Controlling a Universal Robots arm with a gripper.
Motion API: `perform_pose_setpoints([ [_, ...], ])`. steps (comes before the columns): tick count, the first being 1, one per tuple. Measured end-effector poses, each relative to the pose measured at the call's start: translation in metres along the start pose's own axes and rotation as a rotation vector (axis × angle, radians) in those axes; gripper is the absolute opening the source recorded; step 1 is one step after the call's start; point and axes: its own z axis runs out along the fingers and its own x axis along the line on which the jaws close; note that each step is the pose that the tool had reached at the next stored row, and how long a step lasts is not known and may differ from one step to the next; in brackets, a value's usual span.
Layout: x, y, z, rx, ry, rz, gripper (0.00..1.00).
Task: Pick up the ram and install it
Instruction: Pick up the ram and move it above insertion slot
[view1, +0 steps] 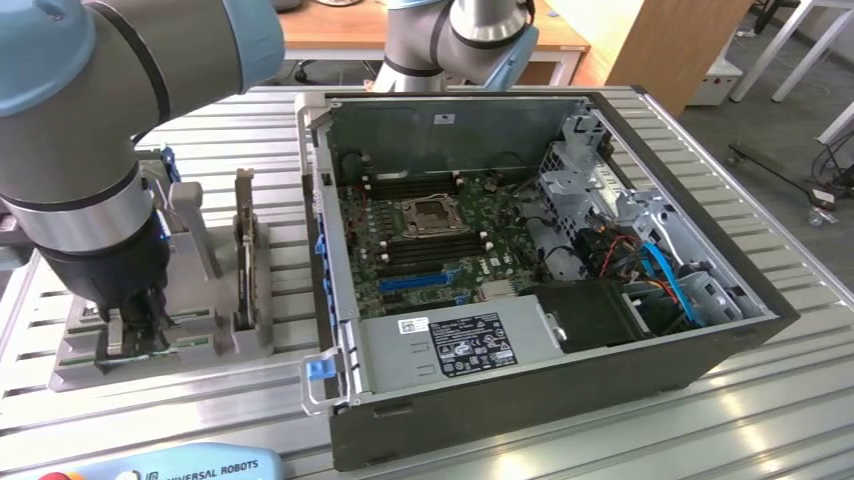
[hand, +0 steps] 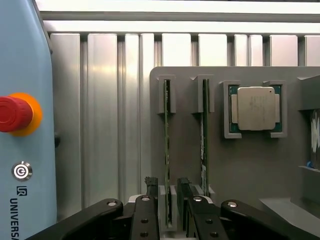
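- Exterior view: I see the gripper (view1: 134, 325) down at the grey holder (view1: 200, 350), on the exterior view's left of the open computer case (view1: 534, 400).
- Wrist view: jaws spread, fingers (hand: 151, 186) either side of the ram (hand: 167, 130), which stands on edge in its holder slot, unclamped.

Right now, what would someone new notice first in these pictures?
The open computer case with its bare motherboard sits in the middle of the exterior view. At that view's left, the open gripper straddles a ram stick standing in a grey holder, which also carries a silver processor.
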Motion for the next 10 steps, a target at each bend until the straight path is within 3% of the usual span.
perform_pose_setpoints([
  [10, 0.0001, -0.0004, 0.0067, -0.0017, 0.0001, 0.000, 0.30],
])
